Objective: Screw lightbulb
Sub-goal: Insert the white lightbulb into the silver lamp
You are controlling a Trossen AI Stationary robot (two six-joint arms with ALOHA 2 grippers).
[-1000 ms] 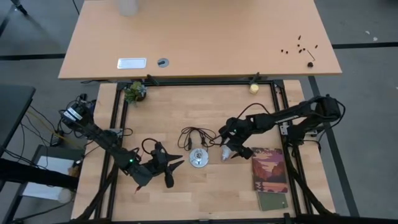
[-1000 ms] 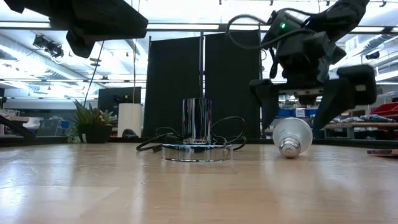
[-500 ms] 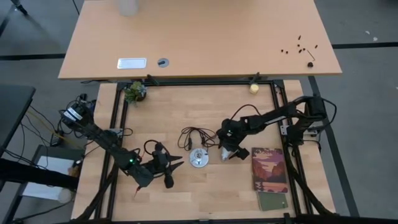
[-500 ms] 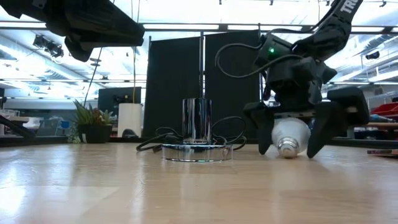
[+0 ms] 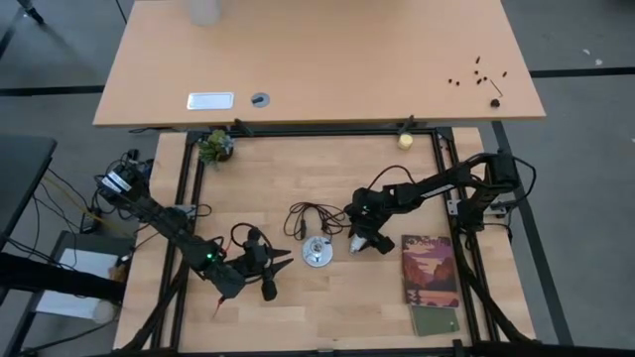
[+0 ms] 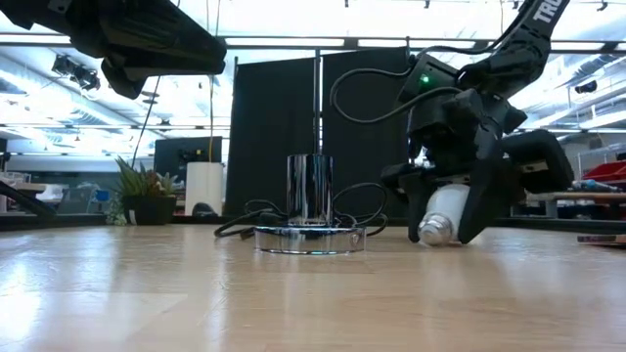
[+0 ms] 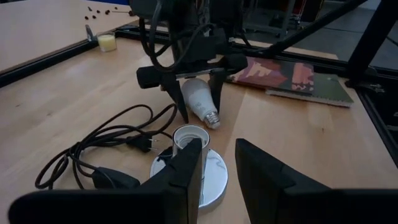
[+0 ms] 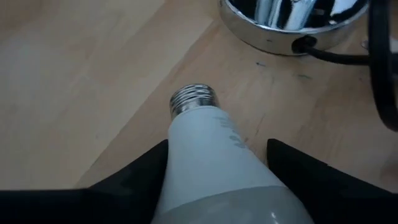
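The white lightbulb (image 5: 360, 241) lies on its side on the wooden table, right of the silver socket disc (image 5: 317, 253), with its greyish screw base (image 8: 194, 99) pointing toward the socket (image 8: 292, 18). My right gripper (image 5: 361, 244) is down over the bulb (image 6: 442, 213) and shut on it. My left gripper (image 5: 278, 270) hovers left of the socket (image 7: 188, 140), partly open and holding nothing. My right gripper pinches the lightbulb's white body (image 8: 186, 168) between its two fingers, one on each side, behind the screw base. The fingers (image 7: 181, 102) come slanting down from above and lie across the bulb. The bulb is tilted, its screw base (image 6: 430, 233) low at the table.
A black cord (image 5: 313, 216) loops behind the socket. A booklet (image 5: 430, 268) and a green card (image 5: 435, 320) lie to the right. A small plant (image 5: 214, 147) and a yellowish candle (image 5: 405, 140) sit at the far rail, before a larger table (image 5: 317, 59).
My right gripper has come down over the lightbulb, rolled a little and narrowed its fingers from wide apart onto the bulb's sides. The bulb has shifted slightly toward the socket and tipped, screw base lower.
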